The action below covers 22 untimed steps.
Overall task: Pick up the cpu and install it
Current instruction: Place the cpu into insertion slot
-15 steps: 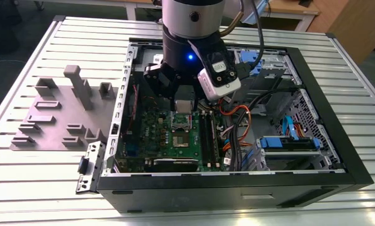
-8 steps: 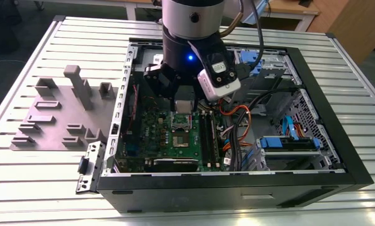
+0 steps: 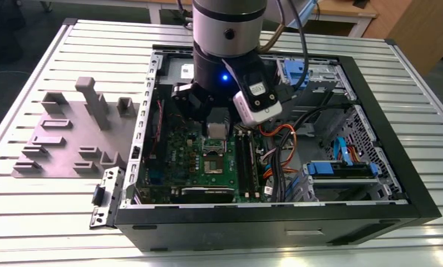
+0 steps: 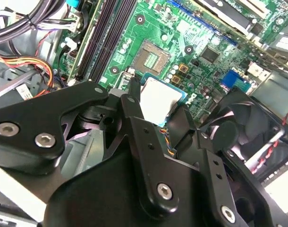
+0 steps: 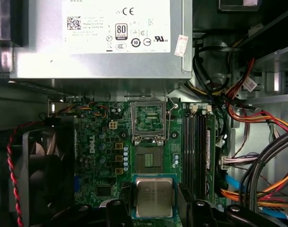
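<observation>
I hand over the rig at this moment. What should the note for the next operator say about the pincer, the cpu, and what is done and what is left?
Pincer: shut on the cpu, held above the motherboard.
Socket: uncovered and empty, close to the cpu in the first wrist view.
Done: cpu picked up.
Left: cpu is not yet seated in the socket.

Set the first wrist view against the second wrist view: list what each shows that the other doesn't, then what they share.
First wrist view: the grey power supply with its white label. Second wrist view: the black bolted linkage. Both: the cpu held between the fingers over the green motherboard, the bare socket, the memory slots.
</observation>
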Motion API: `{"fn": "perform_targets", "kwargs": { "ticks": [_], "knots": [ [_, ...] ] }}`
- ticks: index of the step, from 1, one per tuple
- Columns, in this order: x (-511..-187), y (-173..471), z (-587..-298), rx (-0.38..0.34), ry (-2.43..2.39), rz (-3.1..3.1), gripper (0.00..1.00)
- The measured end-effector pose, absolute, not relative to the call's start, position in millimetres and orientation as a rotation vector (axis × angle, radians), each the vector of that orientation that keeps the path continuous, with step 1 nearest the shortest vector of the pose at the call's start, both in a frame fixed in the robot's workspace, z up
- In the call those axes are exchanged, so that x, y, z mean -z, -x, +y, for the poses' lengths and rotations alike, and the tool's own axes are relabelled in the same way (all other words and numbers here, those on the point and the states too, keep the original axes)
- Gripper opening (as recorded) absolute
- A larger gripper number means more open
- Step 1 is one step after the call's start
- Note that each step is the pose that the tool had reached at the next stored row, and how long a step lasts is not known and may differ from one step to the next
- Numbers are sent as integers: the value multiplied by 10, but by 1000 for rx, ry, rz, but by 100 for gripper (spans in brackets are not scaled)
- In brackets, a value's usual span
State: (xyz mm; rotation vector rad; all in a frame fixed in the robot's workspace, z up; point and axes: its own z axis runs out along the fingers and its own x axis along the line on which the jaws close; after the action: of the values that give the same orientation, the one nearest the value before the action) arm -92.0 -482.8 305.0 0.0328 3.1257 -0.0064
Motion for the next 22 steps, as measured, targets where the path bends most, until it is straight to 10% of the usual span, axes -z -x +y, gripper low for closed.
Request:
{"fn": "perform_targets", "kwargs": {
  "ticks": [22],
  "knots": [
    [-2810, 903, -4829, 7, -33, 3126, 47]
  ]
}}
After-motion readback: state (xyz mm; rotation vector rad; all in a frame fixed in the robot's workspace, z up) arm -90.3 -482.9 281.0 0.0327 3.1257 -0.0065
